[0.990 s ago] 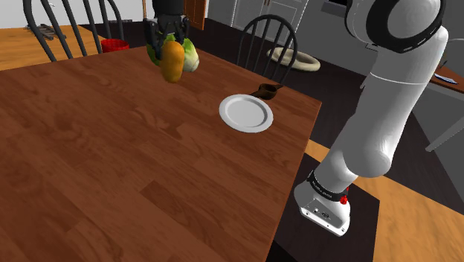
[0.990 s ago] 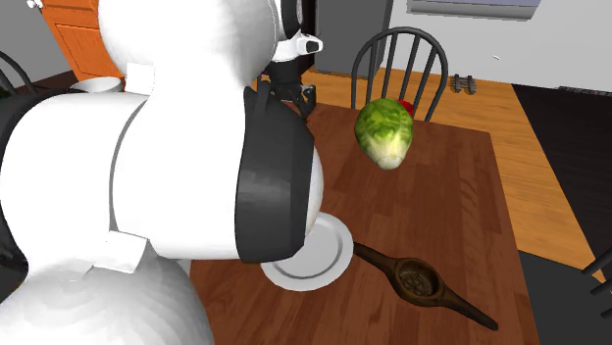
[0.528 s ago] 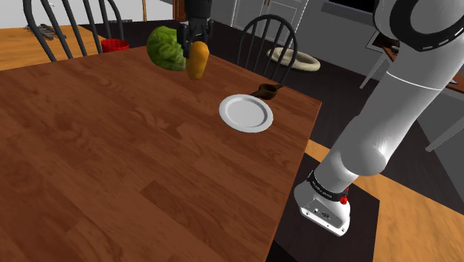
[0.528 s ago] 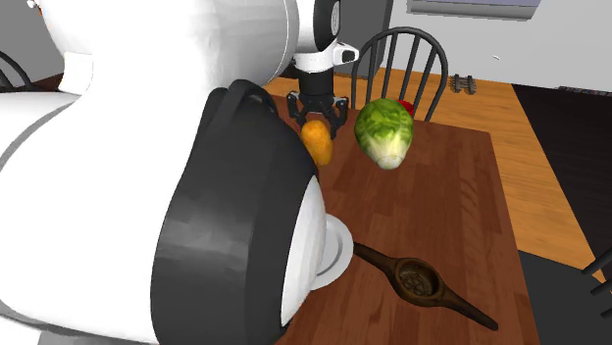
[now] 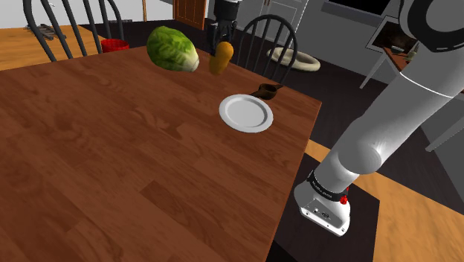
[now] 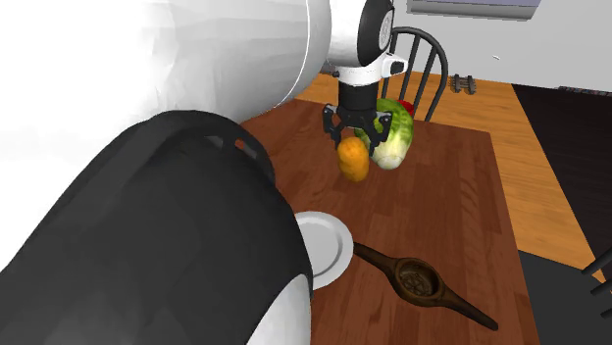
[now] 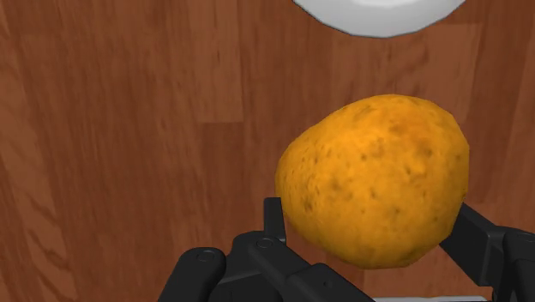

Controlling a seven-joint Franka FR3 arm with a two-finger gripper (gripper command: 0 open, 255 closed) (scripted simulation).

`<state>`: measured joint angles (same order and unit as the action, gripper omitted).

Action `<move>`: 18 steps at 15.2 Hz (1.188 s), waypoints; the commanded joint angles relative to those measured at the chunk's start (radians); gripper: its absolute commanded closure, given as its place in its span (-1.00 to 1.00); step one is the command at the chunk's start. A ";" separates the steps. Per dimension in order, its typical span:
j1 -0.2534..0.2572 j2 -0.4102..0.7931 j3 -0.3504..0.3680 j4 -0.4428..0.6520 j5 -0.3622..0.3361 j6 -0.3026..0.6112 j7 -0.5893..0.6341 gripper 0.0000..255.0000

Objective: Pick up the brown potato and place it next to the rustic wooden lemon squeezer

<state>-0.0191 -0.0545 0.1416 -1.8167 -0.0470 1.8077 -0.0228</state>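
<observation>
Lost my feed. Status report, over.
Tool shut on potato, held above the table. Lemon squeezer lies past the white plate. Lettuce beside tool, not blocking.

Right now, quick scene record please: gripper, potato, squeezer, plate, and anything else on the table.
table: brown wood
potato: orange-brown, held in the air above the table, not yet placed
gripper: shut on potato
lemon squeezer: dark wood, lying flat on the table beside the plate
plate: white, on the table
lettuce: green head, just behind the gripper in the second exterior view
</observation>
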 commanded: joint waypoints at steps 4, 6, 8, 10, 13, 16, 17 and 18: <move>-0.037 -0.035 -0.044 -0.065 0.005 0.034 -0.083 1.00; -0.037 -0.034 -0.044 -0.091 0.005 0.061 -0.082 1.00; -0.037 -0.032 -0.044 -0.116 0.004 0.088 -0.081 1.00; -0.037 -0.030 -0.044 -0.140 0.003 0.114 -0.079 1.00; -0.037 -0.024 -0.044 -0.174 0.002 0.154 -0.077 1.00; -0.037 -0.017 -0.044 -0.207 0.001 0.193 -0.075 1.00; -0.037 -0.014 -0.044 -0.217 0.000 0.207 -0.074 1.00; -0.037 -0.011 -0.044 -0.227 -0.001 0.220 -0.073 1.00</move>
<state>-0.0563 -0.0703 0.0978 -2.0359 -0.0467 2.0144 -0.0964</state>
